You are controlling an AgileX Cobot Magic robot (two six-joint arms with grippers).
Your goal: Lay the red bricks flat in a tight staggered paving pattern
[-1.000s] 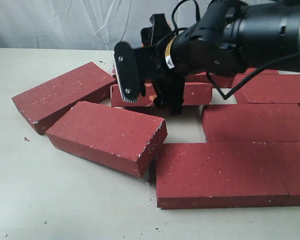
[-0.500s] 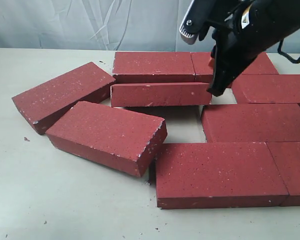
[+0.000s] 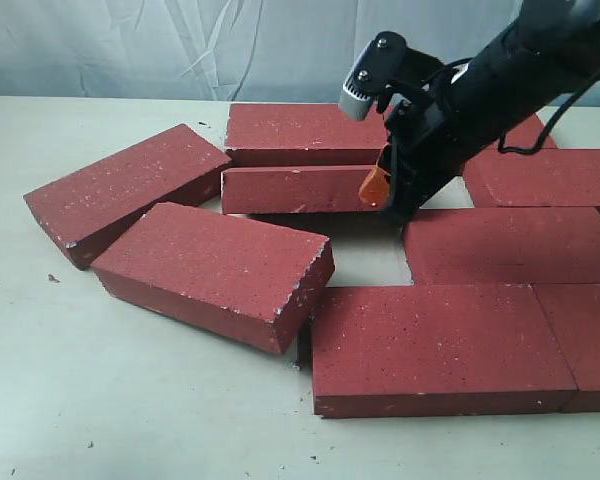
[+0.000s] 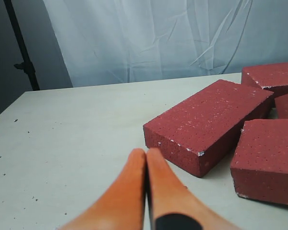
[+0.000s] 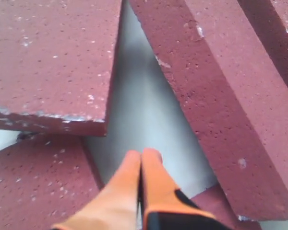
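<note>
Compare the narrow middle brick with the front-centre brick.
Pose: the middle brick looks tipped on its long side, narrow face showing; the front brick lies flat, broad face up. Fit: the front brick butts its right-hand neighbour; the middle brick has bare table before it. The shut right tool is at the middle brick's end, away from the front brick. Both are speckled dark red.

Right arm (image 3: pixel 480 90) hides middle brick's (image 3: pixel 300 190) end; rightmost brick (image 3: pixel 590 340) cropped.
</note>
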